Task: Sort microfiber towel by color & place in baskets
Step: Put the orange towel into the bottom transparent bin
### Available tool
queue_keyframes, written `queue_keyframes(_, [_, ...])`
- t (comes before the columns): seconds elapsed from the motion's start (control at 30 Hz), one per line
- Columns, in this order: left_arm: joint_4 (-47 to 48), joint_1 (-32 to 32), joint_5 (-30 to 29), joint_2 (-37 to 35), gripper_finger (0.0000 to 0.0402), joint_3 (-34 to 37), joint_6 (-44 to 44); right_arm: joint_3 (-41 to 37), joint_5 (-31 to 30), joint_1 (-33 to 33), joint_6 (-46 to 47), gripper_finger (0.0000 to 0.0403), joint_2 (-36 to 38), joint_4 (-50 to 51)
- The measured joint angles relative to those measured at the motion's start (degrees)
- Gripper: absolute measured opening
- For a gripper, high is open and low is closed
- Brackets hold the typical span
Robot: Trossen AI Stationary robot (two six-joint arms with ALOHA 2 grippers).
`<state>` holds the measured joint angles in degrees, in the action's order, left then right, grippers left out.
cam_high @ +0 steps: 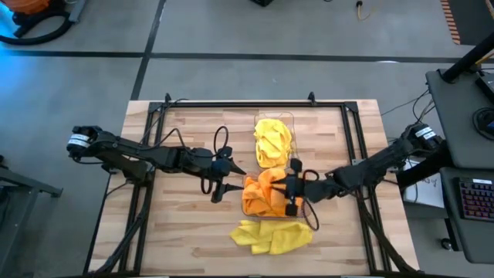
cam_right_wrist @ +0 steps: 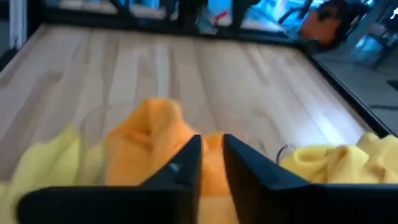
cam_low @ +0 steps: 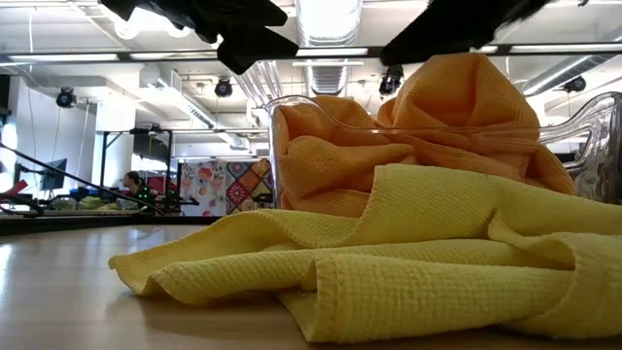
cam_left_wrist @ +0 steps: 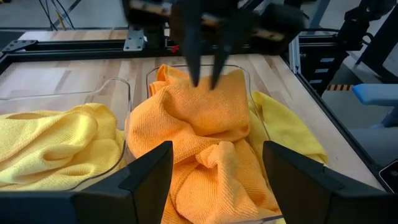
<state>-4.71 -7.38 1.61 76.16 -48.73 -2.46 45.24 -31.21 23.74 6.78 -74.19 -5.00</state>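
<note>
Sorting nearly done — orange towels (cam_high: 262,193) fill one basket (cam_high: 248,207), yellow towels (cam_high: 272,140) the other basket (cam_high: 279,117). Loose yellow towels (cam_high: 270,235) remain on counter (cam_high: 185,239). Right gripper (cam_high: 293,193) fingers nearly together over the orange — grip uncertain; left gripper (cam_high: 220,179) fingers spread.

Around the light wooden table (cam_high: 193,232)

A black metal frame (cam_high: 231,103) runs along its far edge; off its right edge stands a dark desk (cam_high: 459,116) with a backlit keyboard (cam_high: 480,198) (partly cropped).
</note>
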Motion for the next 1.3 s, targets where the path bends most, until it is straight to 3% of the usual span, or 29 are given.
queue_keyframes(0.1, [-0.02,0.0,-0.01,0.0,0.0232,0.0,0.0,-5.55,2.81,-2.51,-2.1,0.0021,0.0,-12.18])
queue_keyframes(0.23, [-0.04,0.0,-0.02,0.0,0.0232,0.0,0.46,-11.11,7.18,-4.61,-0.22,0.0013,-0.05,-23.26])
queue_keyframes(0.5, [-0.36,0.01,-0.11,0.0,0.0232,0.02,0.46,-13.9,7.67,-5.26,2.03,0.0012,-1.17,-28.98])
queue_keyframes(0.93, [-0.9,0.02,-0.15,0.0,0.0232,0.02,0.46,-13.55,10.22,-5.9,-3.84,0.0012,-13.87,-49.77])
queue_keyframes(1.3, [-0.89,0.0,-0.13,0.0,0.0232,0.02,0.46,-13.52,10.24,-6.56,0.2,0.0012,-19.98,-51.39])
